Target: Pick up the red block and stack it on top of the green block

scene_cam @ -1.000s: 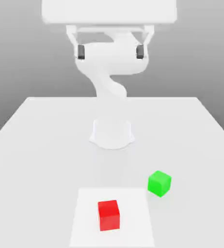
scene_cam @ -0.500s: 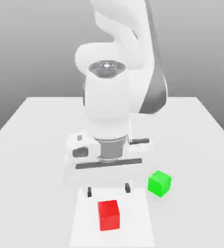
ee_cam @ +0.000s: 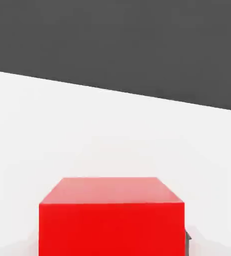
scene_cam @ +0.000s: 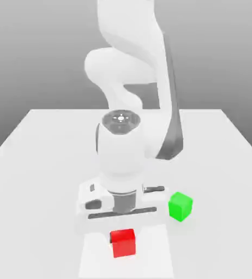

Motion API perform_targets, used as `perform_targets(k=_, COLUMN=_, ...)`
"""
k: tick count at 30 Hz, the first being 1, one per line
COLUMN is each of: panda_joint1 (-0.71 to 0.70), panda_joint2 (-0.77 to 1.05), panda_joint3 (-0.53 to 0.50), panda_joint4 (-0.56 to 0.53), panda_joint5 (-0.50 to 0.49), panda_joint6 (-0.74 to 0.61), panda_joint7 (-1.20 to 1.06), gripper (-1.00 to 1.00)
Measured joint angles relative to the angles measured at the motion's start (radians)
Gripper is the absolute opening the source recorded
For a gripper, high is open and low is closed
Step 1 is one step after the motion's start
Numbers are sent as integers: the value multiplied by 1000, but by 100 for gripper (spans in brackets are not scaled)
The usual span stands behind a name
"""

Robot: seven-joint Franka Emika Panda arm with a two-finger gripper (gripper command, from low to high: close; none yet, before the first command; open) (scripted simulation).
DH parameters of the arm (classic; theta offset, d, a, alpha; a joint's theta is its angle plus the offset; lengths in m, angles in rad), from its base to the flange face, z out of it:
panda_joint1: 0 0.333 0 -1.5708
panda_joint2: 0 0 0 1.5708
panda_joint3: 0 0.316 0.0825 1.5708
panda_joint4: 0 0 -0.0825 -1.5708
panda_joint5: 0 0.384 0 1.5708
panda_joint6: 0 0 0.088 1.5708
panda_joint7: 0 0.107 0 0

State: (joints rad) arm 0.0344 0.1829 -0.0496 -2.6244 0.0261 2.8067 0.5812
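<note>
The red block (scene_cam: 123, 242) rests on the white table near its front edge, and its upper back part is covered by my hand. My gripper (scene_cam: 123, 226) has come straight down over it. In the hand view the red block (ee_cam: 112, 220) looms very close, with a dark fingertip (ee_cam: 187, 241) pressed against one side, so the gripper is shut on it. The green block (scene_cam: 180, 206) stands on the table to the exterior view's right of the red one, a little farther back, apart from the hand.
A lighter square patch (scene_cam: 95, 261) lies on the table (scene_cam: 41, 163) under the red block. The arm's base and elbow rise behind the hand. Bare table stretches to both sides and behind.
The arm swung down from its raised pose and the hand dropped onto the red block. The fingers, spread wide half a second ago, have closed on it. Neither block has moved.
</note>
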Motion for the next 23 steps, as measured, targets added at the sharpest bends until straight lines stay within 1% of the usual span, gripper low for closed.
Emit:
perform_targets(k=2, panda_joint1=5, panda_joint2=-71, panda_joint3=6, panda_joint4=-18, panda_joint5=-9, panda_joint6=-53, panda_joint7=-5, gripper=-100)
perform_targets(k=3, panda_joint1=31, panda_joint2=-107, panda_joint3=25, panda_joint4=-42, panda_joint5=-7, panda_joint6=-65, panda_joint7=-36, gripper=-100)
perform_targets(k=6, panda_joint1=147, panda_joint2=-215, panda_joint3=70, panda_joint4=-127, panda_joint5=6, panda_joint6=-89, panda_joint7=-153, gripper=-100)
perform_targets(k=12, panda_joint1=319, panda_joint2=-433, panda_joint3=130, panda_joint4=-305, panda_joint5=29, panda_joint6=-128, panda_joint7=-400, gripper=-100)
perform_targets(k=15, panda_joint1=344, panda_joint2=-387, panda_joint3=142, panda_joint4=-327, panda_joint5=23, panda_joint6=-60, panda_joint7=-429, gripper=-100)
perform_targets(k=20, panda_joint1=337, panda_joint2=-214, panda_joint3=143, panda_joint4=-324, panda_joint5=-15, panda_joint6=109, panda_joint7=-408, gripper=-100)
perform_targets(k=21, panda_joint1=339, panda_joint2=-189, panda_joint3=138, panda_joint4=-323, panda_joint5=-25, panda_joint6=133, panda_joint7=-401, gripper=100)
perform_targets(k=23, panda_joint1=334, panda_joint2=-189, panda_joint3=138, panda_joint4=-323, panda_joint5=-25, panda_joint6=133, panda_joint7=-401, gripper=100)
